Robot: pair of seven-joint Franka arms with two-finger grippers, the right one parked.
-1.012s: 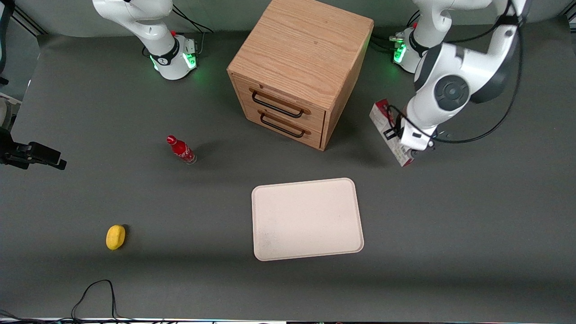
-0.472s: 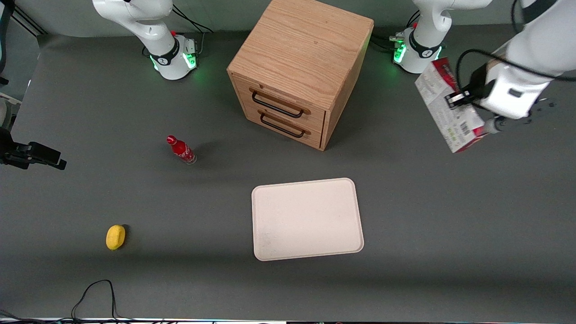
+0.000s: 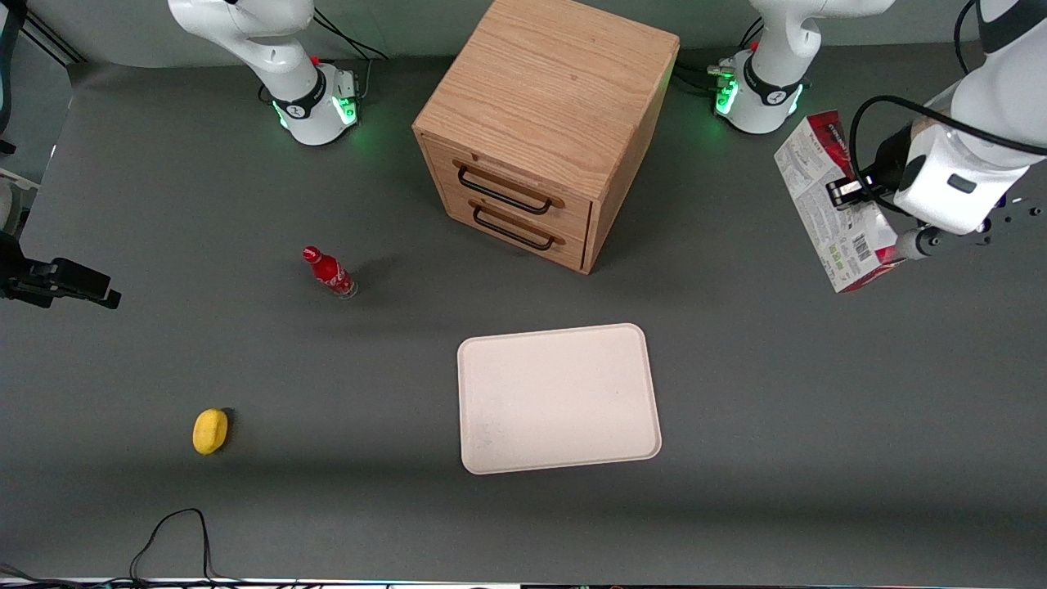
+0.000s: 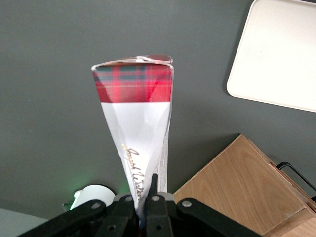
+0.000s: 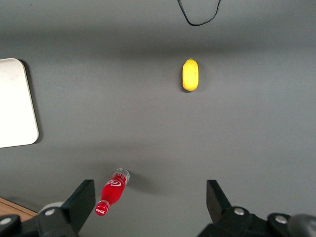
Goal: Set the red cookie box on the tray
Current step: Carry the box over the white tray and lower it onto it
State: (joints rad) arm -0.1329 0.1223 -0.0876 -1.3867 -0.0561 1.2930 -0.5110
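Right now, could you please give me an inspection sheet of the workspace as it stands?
Surface: dark grey table, matte.
Job's things: red cookie box is held in the air, tilted, toward the working arm's end of the table; the cream tray lies flat with nothing on it, nearer the front camera than the wooden cabinet.
Clutter: small red bottle and a yellow object toward the parked arm's end of the table.
Grippers: pincer is shut on the box's end, well away from the tray.
Cables: a black cable loops at the table edge nearest the front camera; another hangs along the working arm.
Surroundings: both arm bases show green lights.
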